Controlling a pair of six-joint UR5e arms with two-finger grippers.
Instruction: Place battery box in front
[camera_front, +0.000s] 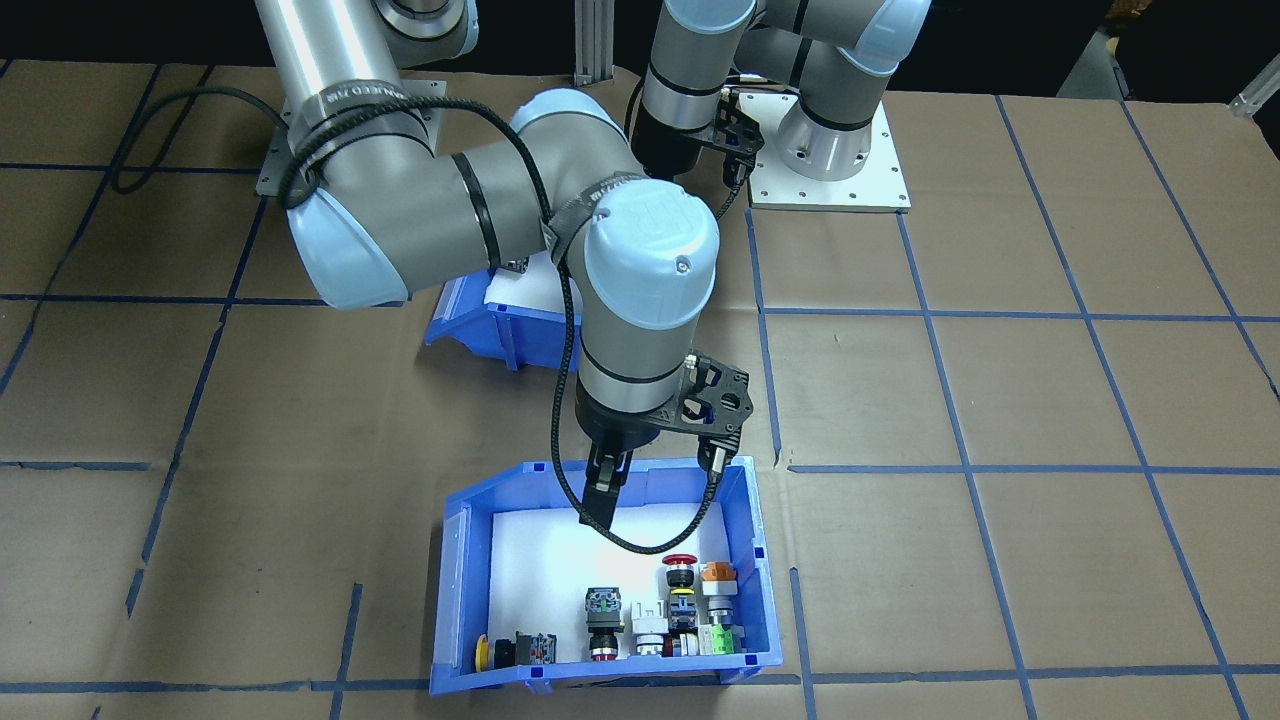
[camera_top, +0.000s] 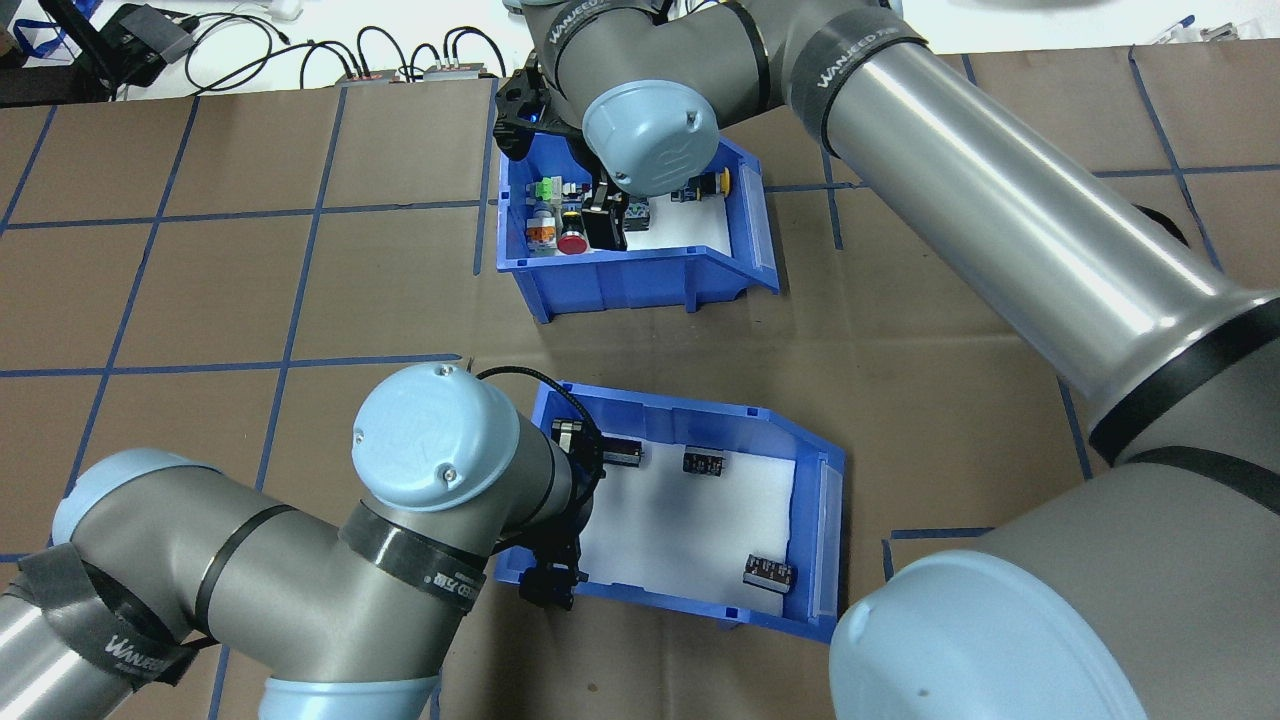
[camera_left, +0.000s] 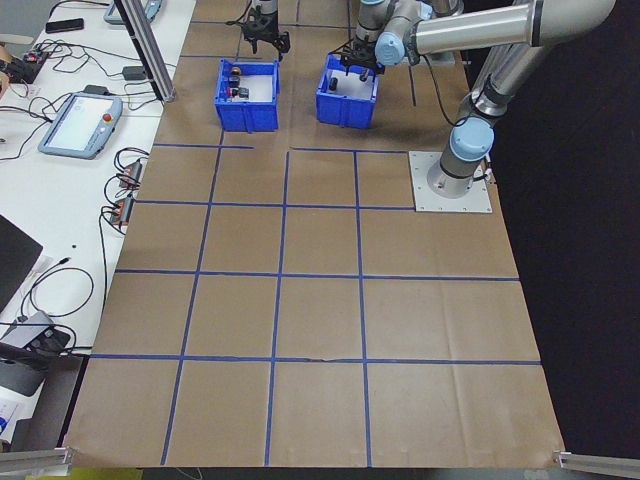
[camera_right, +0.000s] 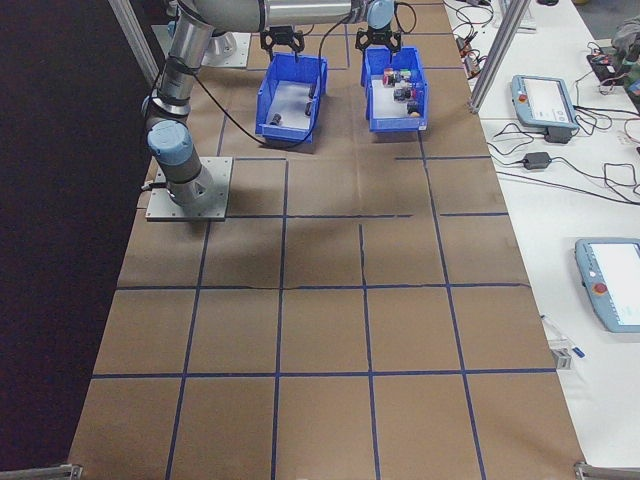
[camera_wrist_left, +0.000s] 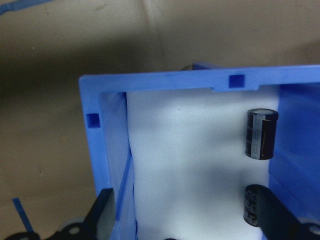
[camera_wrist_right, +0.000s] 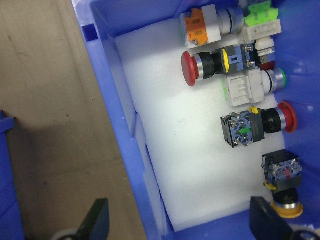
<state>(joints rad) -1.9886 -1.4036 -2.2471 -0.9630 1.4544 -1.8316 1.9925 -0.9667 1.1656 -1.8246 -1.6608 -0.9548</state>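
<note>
The battery box (camera_top: 700, 415) is a blue bin with white foam and a few dark cylinders (camera_wrist_left: 262, 134), and it sits on the robot's side of the table. My left gripper (camera_wrist_left: 187, 220) is open and hovers above the bin. The second blue bin (camera_front: 600, 675) holds colourful push-buttons (camera_wrist_right: 210, 64) and sits on the far side. My right gripper (camera_wrist_right: 180, 225) is also open, and it hovers above that bin. In the front-facing view the right arm hides most of the battery box (camera_front: 480, 320).
Brown paper with a blue tape grid (camera_left: 285, 280) covers the table. The left arm's white base plate (camera_left: 450, 185) lies near the robot-side edge. Teach pendants (camera_right: 540, 100) and cables lie on the white bench beyond the far edge.
</note>
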